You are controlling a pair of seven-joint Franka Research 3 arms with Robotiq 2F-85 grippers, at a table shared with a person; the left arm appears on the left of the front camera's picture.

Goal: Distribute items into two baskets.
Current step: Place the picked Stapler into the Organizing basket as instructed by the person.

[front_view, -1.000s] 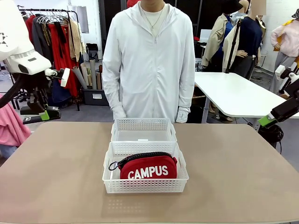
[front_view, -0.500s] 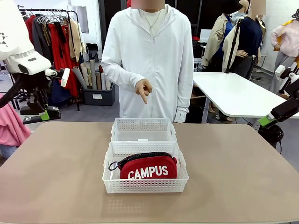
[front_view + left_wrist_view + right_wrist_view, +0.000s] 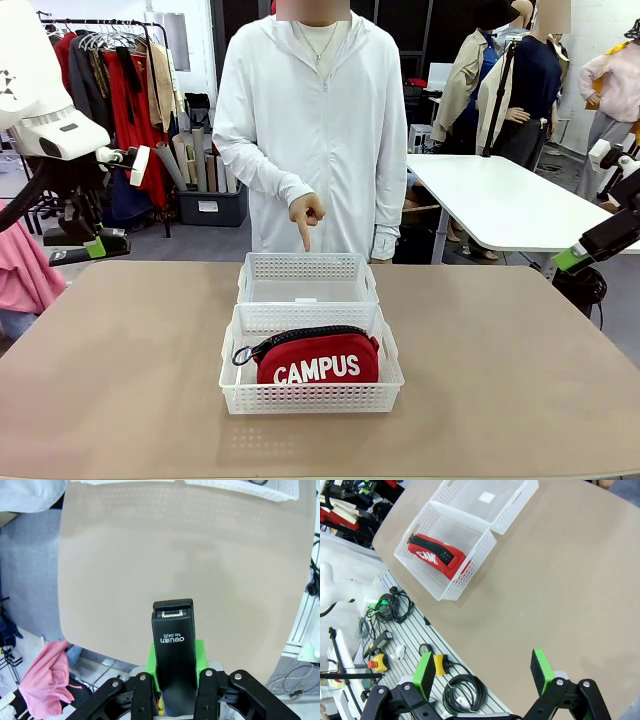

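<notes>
Now that the person's hand [image 3: 306,214] has dropped at upper centre to point a finger into the empty far basket [image 3: 308,279], I read that as my target. The red pouch [image 3: 317,359] already sits in the near basket [image 3: 311,397] at lower centre. My left gripper [image 3: 174,680] stays clamped on the black stapler [image 3: 174,655] at far left, while my right gripper [image 3: 485,674] hangs spread and empty.

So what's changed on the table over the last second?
The person's hand came up and now points down at the far basket. The red pouch stays in the near basket; the left hand still clamps the black stapler, and the right hand stays open.
</notes>
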